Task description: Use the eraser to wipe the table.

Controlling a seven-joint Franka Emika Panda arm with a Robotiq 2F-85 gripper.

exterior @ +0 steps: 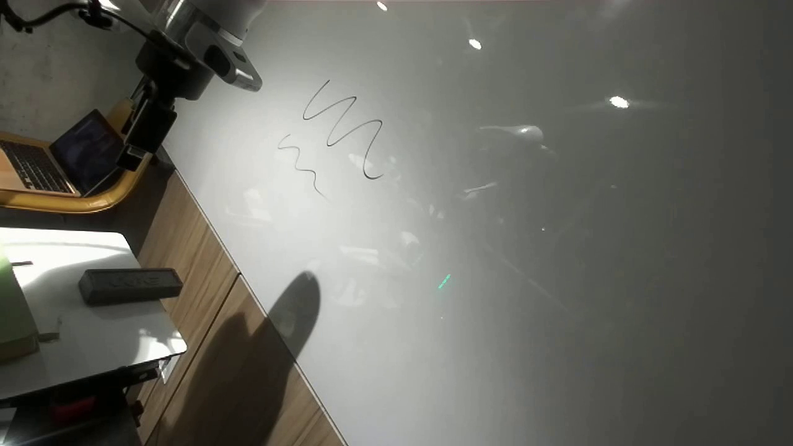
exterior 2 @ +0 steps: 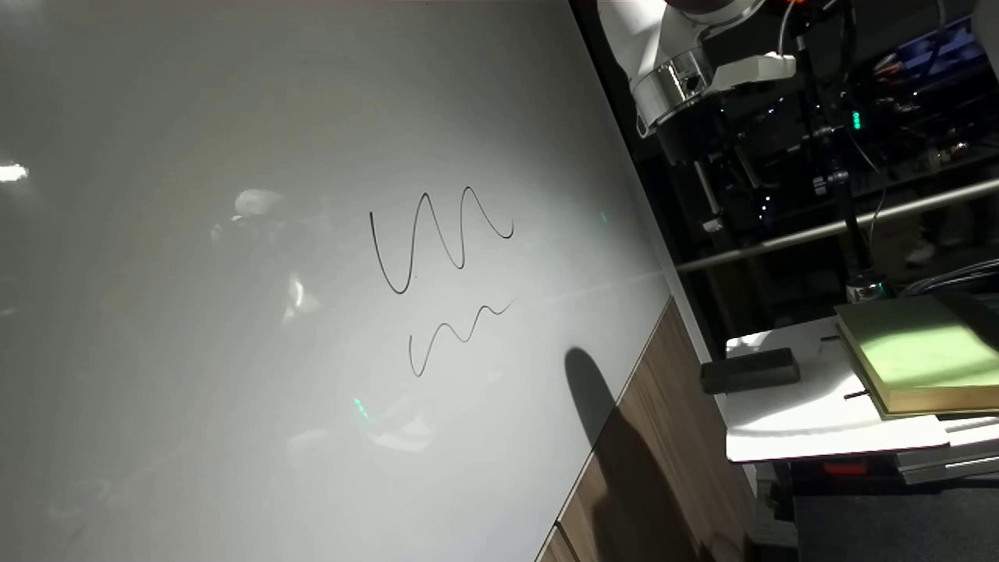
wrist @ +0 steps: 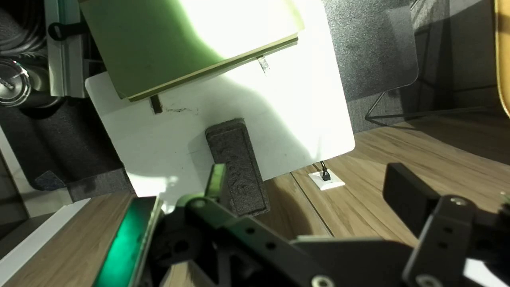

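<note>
The eraser is a dark grey oblong block lying on a small white side desk; it also shows in an exterior view and in the wrist view, where its end overhangs the desk edge. The table is a large glossy grey-white surface with two black wavy lines on it, seen in both exterior views. My gripper is open with nothing between its fingers. In the wrist view its left finger overlaps the eraser; contact cannot be told. It also shows in both exterior views.
The white side desk also holds a green book behind the eraser. Wood-brown panels run between desk and table. A white plate with a cable sits on the wood. An open laptop lies on a yellow-edged seat near the gripper.
</note>
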